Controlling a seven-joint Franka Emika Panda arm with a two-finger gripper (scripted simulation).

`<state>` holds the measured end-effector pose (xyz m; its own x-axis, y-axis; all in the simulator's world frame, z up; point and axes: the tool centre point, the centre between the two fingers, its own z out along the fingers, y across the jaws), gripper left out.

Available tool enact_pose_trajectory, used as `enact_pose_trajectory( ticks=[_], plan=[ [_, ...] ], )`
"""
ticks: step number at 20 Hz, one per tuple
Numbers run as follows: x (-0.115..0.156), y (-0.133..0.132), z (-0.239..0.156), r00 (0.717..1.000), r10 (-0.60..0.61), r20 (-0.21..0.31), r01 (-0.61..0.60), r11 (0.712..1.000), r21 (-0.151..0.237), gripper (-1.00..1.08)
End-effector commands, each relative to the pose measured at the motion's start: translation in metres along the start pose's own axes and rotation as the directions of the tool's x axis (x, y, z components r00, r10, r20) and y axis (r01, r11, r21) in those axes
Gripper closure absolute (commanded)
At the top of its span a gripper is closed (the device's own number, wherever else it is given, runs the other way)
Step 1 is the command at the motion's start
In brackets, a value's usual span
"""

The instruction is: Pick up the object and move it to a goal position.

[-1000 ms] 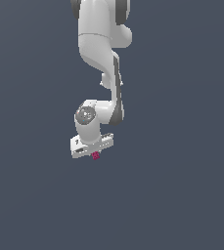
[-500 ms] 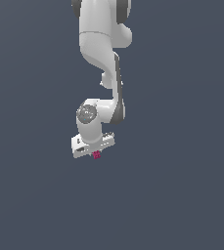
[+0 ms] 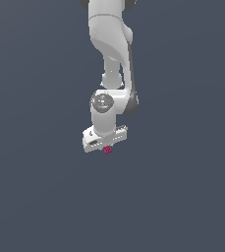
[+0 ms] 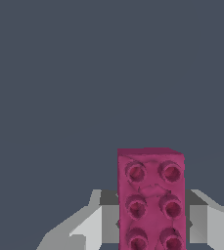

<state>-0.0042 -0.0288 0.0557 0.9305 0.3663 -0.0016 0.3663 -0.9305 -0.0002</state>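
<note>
Right now you are looking at a white robot arm [image 3: 111,44] that hangs down from the top of the exterior view against a plain dark grey-blue backdrop [image 3: 35,197]. Nothing else stands out in that backdrop, and no edge of a table or floor can be made out in it.

At the lower end of your arm sits a rounded wrist joint, and below it the gripper [image 3: 106,145], a flat white bar that tilts slightly, its end toward the exterior view's right a little higher. From underneath the bar, near its middle, a small speck of magenta-pink pokes out: this is the object [image 3: 107,150]. In this view it is much smaller than the gripper, and you cannot see its shape clearly.

The wrist view brings you in close. Here the object [image 4: 151,200] is a pink oblong block with two rows of round studs on the face toward the camera, three studs showing in each row. One grey-white finger [image 4: 89,227] lies against one long side of the block and the second finger lies against the opposite long side, so your jaws are closed narrowly onto the block and grip it between them. Behind the block there is only the same dark grey-blue.
</note>
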Motion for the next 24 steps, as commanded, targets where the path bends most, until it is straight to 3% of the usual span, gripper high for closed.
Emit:
enact_pose_trajectory(
  ticks=[1, 15, 24],
  plan=[
    [0.003, -0.024, -0.017, 1.000, -0.001, -0.001, 0.001, 1.000, 0.000, 1.08],
    [0.023, -0.157, -0.116, 1.000, -0.002, -0.001, 0.002, 1.000, -0.002, 1.08],
    [0.031, -0.188, -0.141, 1.000, -0.001, -0.002, 0.001, 1.000, -0.001, 1.08]
  ],
)
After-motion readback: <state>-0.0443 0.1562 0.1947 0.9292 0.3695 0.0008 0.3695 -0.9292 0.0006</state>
